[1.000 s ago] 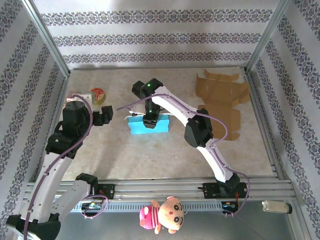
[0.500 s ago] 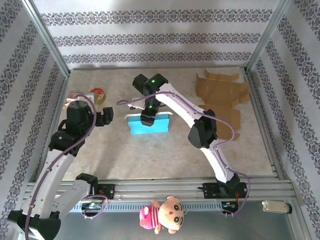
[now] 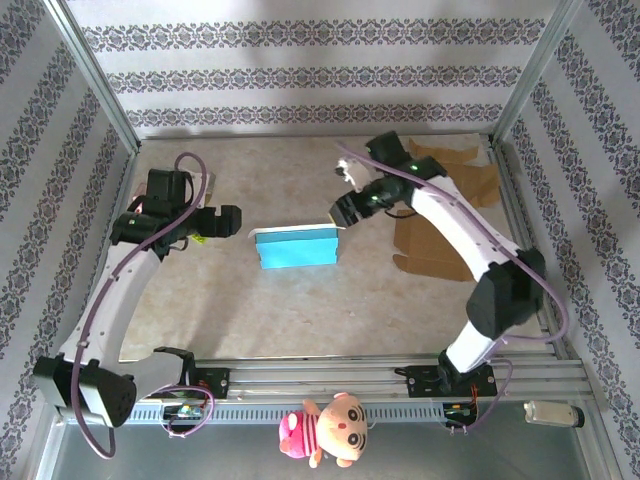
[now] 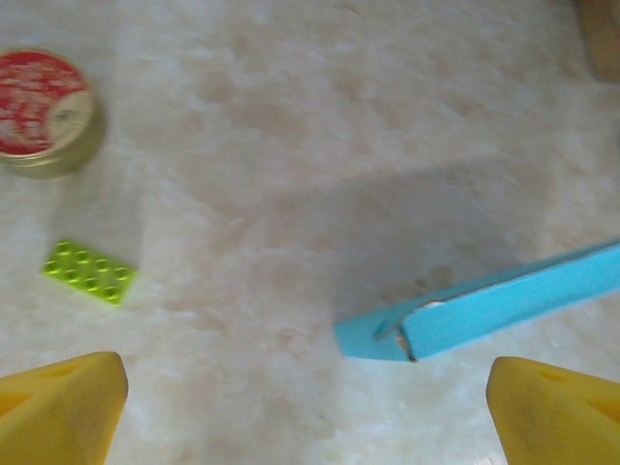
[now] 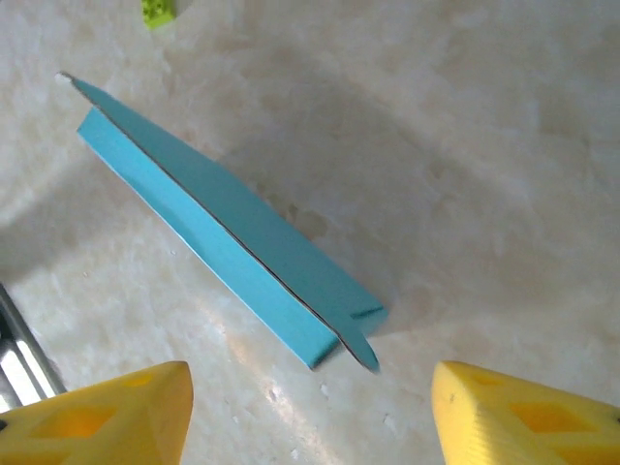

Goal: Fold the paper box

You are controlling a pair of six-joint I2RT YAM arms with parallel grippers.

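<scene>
**Top external view.** The blue paper box (image 3: 296, 247) lies at the middle of the tabletop (image 3: 300, 310), its long sides running left to right. The left fingers (image 3: 228, 222) stand off its left end, apart from it. The right fingers (image 3: 343, 211) hang near its far right corner; contact cannot be confirmed here. Flattened brown cardboard (image 3: 440, 215) lies along the right edge, toward the far right corner, partly under the right arm. A plush doll (image 3: 325, 430) sits on the frame in front of the near edge.

**Left wrist view.** The yellow left fingers (image 4: 63, 407) are spread wide with nothing between them. One end of the paper box (image 4: 484, 305) shows as a thin blue slab with a flap edge open. A round tin (image 4: 44, 113) with a red lid carries pale print, too blurred to read. A green stud brick (image 4: 87, 272) lies near it.

**Right wrist view.** The right fingers (image 5: 528, 417) are spread, holding nothing. The paper box (image 5: 223, 228) lies beyond them, clear of both, with a small flap sticking out at one end. No lettering is visible on it.
</scene>
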